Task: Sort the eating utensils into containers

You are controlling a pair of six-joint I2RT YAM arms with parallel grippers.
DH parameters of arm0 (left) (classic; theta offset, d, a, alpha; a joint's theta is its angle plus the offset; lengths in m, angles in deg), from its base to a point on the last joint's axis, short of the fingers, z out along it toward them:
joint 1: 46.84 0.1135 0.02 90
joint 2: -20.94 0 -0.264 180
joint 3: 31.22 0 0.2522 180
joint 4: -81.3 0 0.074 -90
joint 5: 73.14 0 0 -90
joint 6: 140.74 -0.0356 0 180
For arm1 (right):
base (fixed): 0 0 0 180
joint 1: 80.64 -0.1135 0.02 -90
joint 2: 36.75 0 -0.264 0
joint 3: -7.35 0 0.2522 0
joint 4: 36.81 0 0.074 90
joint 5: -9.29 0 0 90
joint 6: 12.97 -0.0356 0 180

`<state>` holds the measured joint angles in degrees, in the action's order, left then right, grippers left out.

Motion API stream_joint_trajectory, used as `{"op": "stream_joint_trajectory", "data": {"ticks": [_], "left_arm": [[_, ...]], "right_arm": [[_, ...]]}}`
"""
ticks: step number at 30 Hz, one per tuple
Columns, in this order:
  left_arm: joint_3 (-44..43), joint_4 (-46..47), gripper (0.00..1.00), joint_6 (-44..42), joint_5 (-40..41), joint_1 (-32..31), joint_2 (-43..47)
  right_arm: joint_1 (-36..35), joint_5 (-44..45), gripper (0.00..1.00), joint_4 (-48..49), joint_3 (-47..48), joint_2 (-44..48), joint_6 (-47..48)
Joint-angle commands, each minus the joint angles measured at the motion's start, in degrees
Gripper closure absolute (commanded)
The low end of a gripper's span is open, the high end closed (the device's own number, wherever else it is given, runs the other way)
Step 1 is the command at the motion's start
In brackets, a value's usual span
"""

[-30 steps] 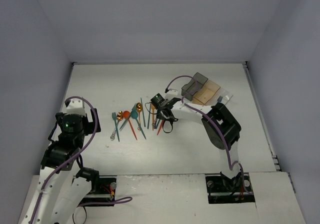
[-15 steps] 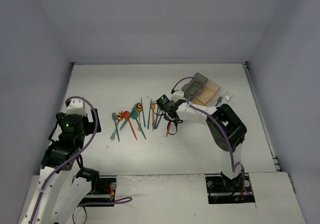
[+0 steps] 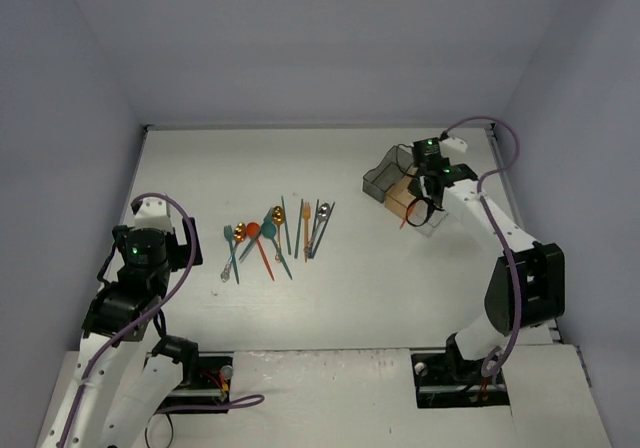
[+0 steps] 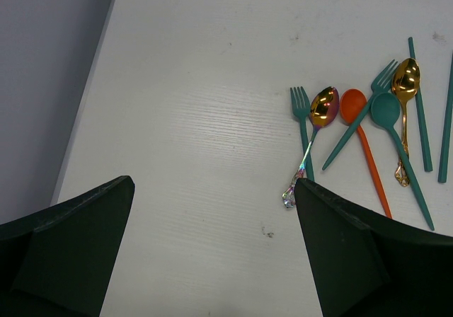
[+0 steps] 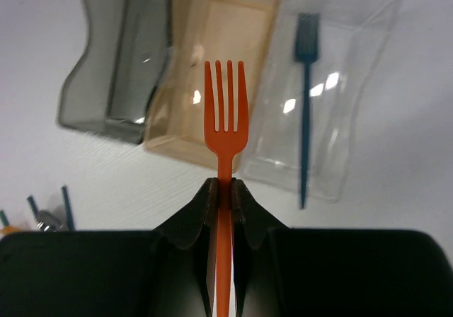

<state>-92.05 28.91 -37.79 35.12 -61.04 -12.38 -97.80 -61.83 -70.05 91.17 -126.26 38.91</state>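
Note:
My right gripper [image 5: 225, 188] is shut on the handle of an orange fork [image 5: 225, 112], held over the containers with its tines above the seam between the orange-tan bin [image 5: 182, 115] and the clear bin [image 5: 350, 112]. The smoky dark grey bin [image 5: 117, 76] is at the left of the row. A dark teal fork [image 5: 306, 105] lies in the clear bin. The remaining utensils [image 3: 275, 230] lie in a loose group mid-table. My left gripper [image 4: 214, 184] is open and empty, just left of a gold spoon [image 4: 323, 108] and a teal fork [image 4: 303, 129].
The bins [image 3: 392, 183] sit at the table's back right, near the right wall. The left arm [image 3: 138, 253] stands at the near left. An orange spoon [image 4: 357, 119] and a teal spoon [image 4: 388, 112] lie beside the gold one.
My right gripper has lifted the orange fork out of the utensil group and carried it right and back to above the bins. The left arm has not moved.

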Motion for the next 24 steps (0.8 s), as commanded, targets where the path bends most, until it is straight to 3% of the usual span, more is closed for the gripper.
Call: {"op": "stream_joint_trajectory", "data": {"ticks": [1, 10, 24], "left_arm": [[-0.74, 3.56, 0.05, 0.94, 0.31, -0.31, -0.93], [-0.66, 3.56, 0.05, 1.02, 0.20, -0.39, -1.04], [-0.66, 3.56, 0.05, 1.02, 0.20, -0.31, -1.00]], "right_arm": [[8.72, -5.93, 1.00, -2.95, 1.45, 0.06, 4.80], [19.02, -12.54, 1.00, -2.89, 6.28, -7.57, 6.73], [20.93, -16.14, 0.96, -2.93, 11.36, -17.75, 7.53]]}}
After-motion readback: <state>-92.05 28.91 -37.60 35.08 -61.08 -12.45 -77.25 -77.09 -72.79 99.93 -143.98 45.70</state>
